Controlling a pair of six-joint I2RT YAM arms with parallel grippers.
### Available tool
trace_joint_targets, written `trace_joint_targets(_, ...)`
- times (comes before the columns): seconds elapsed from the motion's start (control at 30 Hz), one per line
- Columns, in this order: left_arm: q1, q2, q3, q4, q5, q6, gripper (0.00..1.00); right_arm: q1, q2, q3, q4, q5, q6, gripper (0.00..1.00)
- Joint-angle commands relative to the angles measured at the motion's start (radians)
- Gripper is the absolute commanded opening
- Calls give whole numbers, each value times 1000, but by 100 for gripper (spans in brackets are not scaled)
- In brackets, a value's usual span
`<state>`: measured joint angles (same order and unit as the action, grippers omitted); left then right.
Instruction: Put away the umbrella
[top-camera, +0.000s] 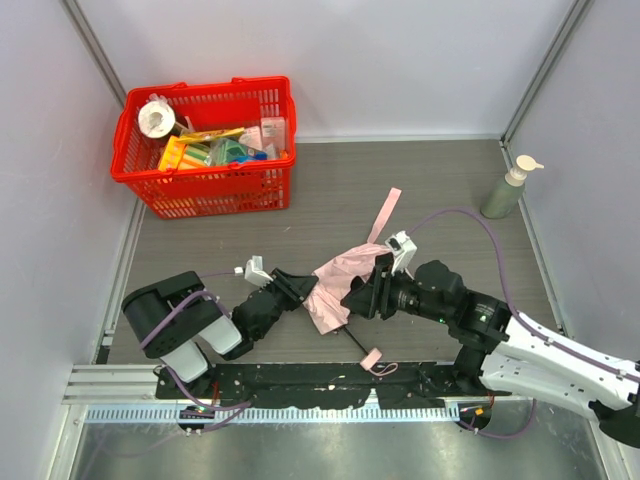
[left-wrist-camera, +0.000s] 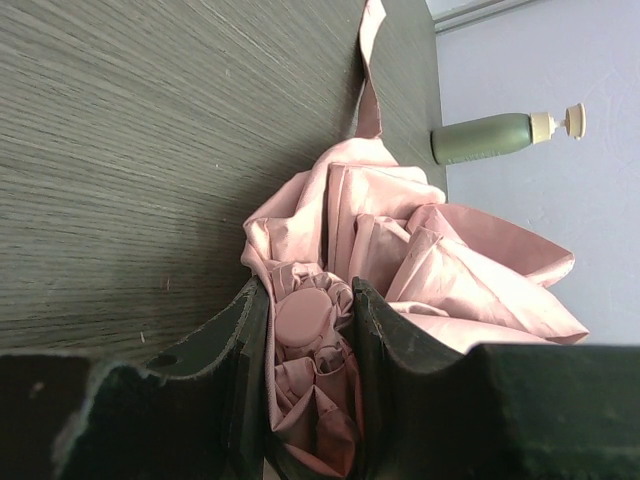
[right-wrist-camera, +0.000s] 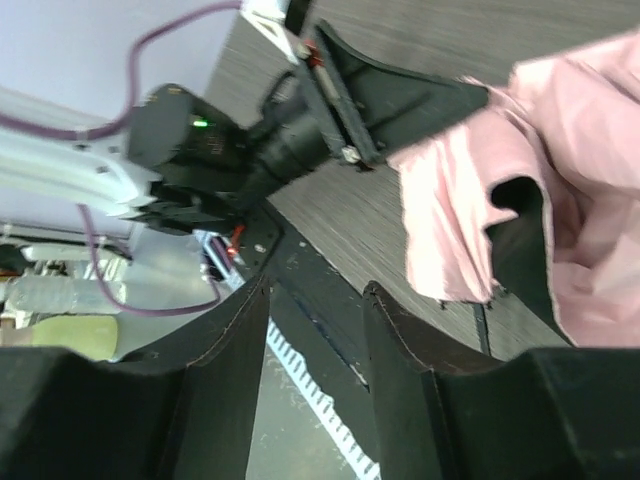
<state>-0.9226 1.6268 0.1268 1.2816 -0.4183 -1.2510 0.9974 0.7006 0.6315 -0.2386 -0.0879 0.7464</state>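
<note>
1. Left gripper (left-wrist-camera: 308, 290): pinching the umbrella (left-wrist-camera: 400, 240) at its bunched end. The two fingers (left-wrist-camera: 235, 345) press on either side of a round pink cap and gathered folds, and the gap between them is filled by fabric.
2. Right gripper (right-wrist-camera: 315, 290): jaws spread apart, with nothing between them (only the table's dark near edge shows through the gap). Pink canopy hangs just to one side of its fingers (right-wrist-camera: 410, 350). Cannot tell whether cloth touches the outer face of the finger.
3. Top view: the umbrella (top-camera: 335, 285) lies on the table (top-camera: 440, 190) near the front edge, between the left gripper (top-camera: 297, 285) and the right gripper (top-camera: 362, 292). The canopy is loose and crumpled, not wrapped.
4. The thin black shaft (top-camera: 352, 338) runs out of the fabric towards the near edge, ending in the small pink handle (top-camera: 371, 357). A flat pink strap (top-camera: 385, 213) trails the other way, lying on the table.
5. The red basket (top-camera: 205, 180) sits at the far left corner, well apart from the umbrella. It holds assorted packets.
6. A green pump bottle (top-camera: 508, 190) stands upright at the far right.
</note>
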Motion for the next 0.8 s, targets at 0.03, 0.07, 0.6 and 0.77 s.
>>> trace_joint_targets(0.03, 5, 19, 10, -28, -37, 36, 0, 3, 95, -23, -10, 144, 88, 51)
trace_joint_targets(0.07, 5, 19, 8, -28, -39, 33, 0, 1, 106, -21, 10, 157, 85, 53)
trace_joint_targets(0.6, 5, 25, 2, -67, -16, -18, 0, -89, 384, 40, 73, 206, -94, 59)
trace_joint_targets(0.77, 5, 25, -6, -61, -27, -22, 0, -92, 399, 0, 264, 111, -98, 57)
